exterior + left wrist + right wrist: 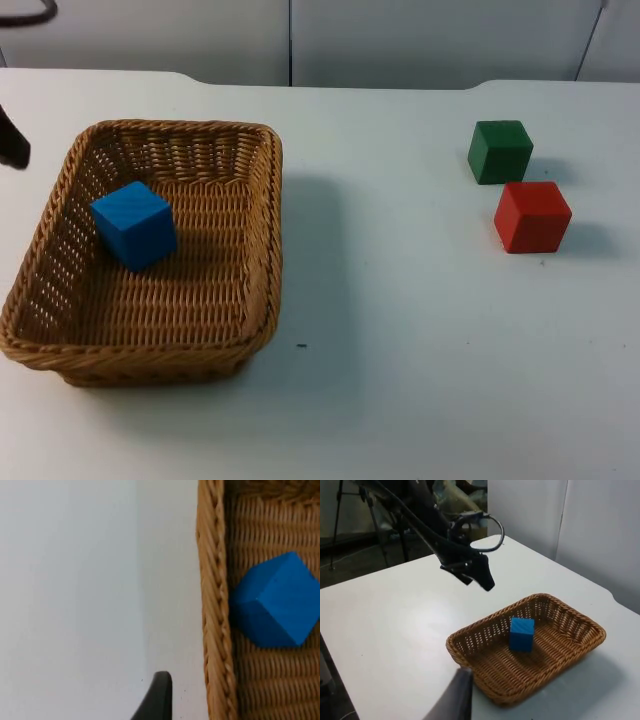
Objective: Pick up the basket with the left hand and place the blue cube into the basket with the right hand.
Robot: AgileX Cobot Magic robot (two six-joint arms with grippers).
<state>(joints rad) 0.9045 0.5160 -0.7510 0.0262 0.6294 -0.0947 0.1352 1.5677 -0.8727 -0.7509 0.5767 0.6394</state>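
A brown wicker basket (262, 230) stands on the white table at the left. The blue cube (134, 224) lies inside it, toward the left wall, tilted on the woven floor (280, 602) (522, 634). My left gripper (12, 145) hangs at the table's far left, outside the basket and apart from its rim (212, 605). In the right wrist view the left gripper (481, 577) hovers above the table behind the basket (580, 645), holding nothing. My right gripper (459, 697) is well back from the basket, high over the table, and waits.
A green cube (500, 151) and a red cube (532, 216) sit close together on the right side of the table. The grey partition wall runs along the table's far edge. Bare white table lies between the basket and these cubes.
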